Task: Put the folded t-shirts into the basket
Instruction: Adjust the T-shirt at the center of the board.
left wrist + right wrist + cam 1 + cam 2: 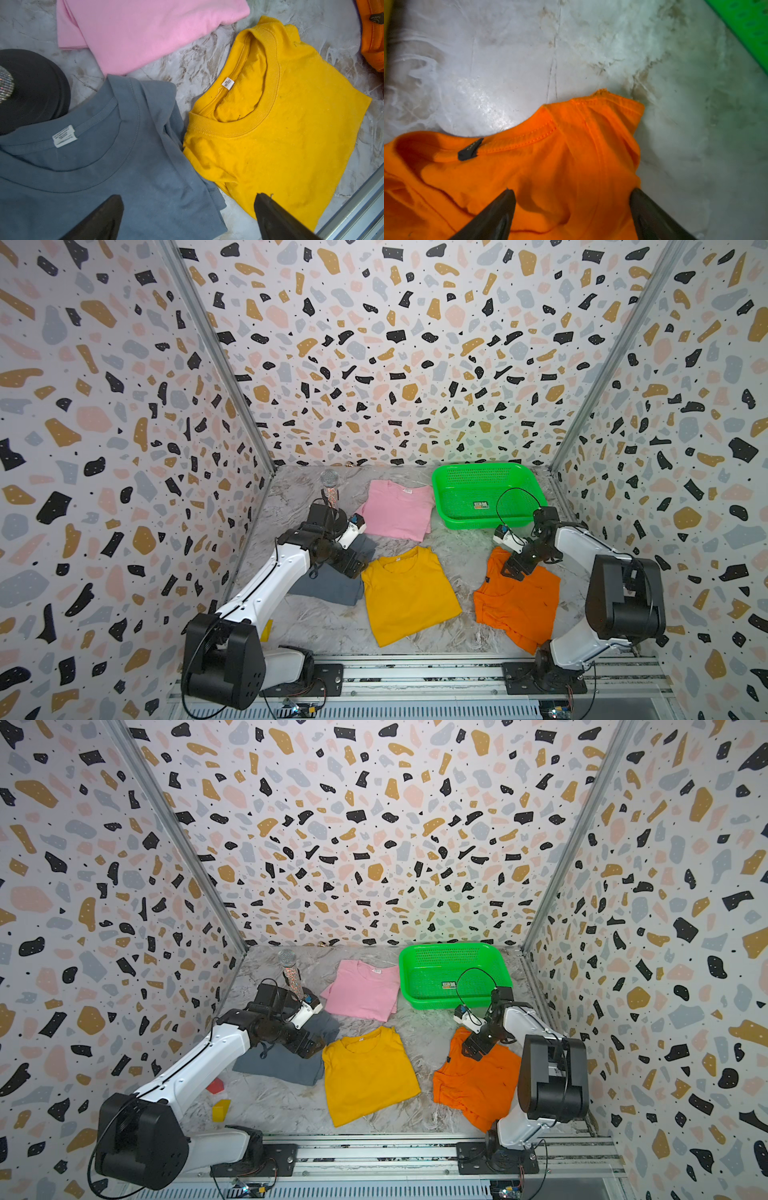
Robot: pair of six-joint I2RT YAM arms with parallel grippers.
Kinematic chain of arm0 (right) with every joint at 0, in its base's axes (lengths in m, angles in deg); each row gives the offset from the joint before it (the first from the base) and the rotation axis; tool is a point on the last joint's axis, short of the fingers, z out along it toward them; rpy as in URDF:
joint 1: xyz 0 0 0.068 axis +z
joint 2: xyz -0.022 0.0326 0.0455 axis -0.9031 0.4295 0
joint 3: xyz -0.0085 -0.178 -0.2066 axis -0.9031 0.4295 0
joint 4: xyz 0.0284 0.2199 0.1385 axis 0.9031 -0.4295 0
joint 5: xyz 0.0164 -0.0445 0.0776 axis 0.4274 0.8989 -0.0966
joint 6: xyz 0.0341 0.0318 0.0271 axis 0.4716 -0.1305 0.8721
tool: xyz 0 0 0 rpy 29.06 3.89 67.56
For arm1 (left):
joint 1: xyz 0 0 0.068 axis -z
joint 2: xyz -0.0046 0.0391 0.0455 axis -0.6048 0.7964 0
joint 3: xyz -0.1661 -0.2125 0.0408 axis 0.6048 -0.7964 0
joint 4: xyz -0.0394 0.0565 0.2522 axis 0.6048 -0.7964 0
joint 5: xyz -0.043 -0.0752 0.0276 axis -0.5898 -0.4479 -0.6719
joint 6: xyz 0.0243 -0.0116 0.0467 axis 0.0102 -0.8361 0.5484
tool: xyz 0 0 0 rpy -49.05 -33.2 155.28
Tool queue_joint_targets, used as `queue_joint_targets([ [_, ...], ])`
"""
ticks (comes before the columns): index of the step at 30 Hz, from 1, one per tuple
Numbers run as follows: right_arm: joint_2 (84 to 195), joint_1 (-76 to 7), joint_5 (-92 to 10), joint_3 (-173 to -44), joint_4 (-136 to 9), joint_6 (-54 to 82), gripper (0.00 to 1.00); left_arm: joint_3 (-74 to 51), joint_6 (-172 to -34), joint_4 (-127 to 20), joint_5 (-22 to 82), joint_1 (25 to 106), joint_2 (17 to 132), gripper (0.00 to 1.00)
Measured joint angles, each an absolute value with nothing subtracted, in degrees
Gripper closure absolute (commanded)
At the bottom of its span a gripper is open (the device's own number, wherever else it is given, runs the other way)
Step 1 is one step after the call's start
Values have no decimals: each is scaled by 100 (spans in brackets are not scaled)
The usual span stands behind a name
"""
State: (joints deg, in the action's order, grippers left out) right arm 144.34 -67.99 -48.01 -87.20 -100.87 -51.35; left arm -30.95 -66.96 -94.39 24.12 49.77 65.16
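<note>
First pick: right jaws were spread wide over the collar end of the orange t-shirt [519, 601], on the bench [453, 564] near the empty basket [478, 479]; left jaws likewise wide; descent and closure were judged due next.

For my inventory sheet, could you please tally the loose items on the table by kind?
Folded t-shirts: 4 (pink, mustard yellow, orange, grey-blue)
Green basket: 1
Microphone: 1
Small blocks: 2 (red block, yellow block)
Total: 8
</note>
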Motion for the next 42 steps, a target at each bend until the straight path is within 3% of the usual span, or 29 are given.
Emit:
queue_joint_targets([
  [9,15066,-6696,-4294,-8936,-9403,-4805,21,-3112,-6567,-9369,2368,5222,6501,0],
  [16,14998,-6969,-3420,-8971,-8917,-4021,24,-2861,-5988,-9384,2729,7054,6785,1],
  [22,14732,-7194,-2749,-8866,-9031,-3680,17,-1764,-5798,-9207,3102,8584,8050,6],
  [29,14279,-7452,-2753,-8704,-9540,-3632,11,208,-5833,-9011,3373,9891,9934,15],
  [35,14253,-8029,-3328,-8905,-10235,-3568,10,1359,-5931,-8779,3505,10487,11027,25],
  [42,14519,-8689,-3608,-9447,-10670,-3518,13,2306,-5990,-8545,3568,10573,12135,36],
])
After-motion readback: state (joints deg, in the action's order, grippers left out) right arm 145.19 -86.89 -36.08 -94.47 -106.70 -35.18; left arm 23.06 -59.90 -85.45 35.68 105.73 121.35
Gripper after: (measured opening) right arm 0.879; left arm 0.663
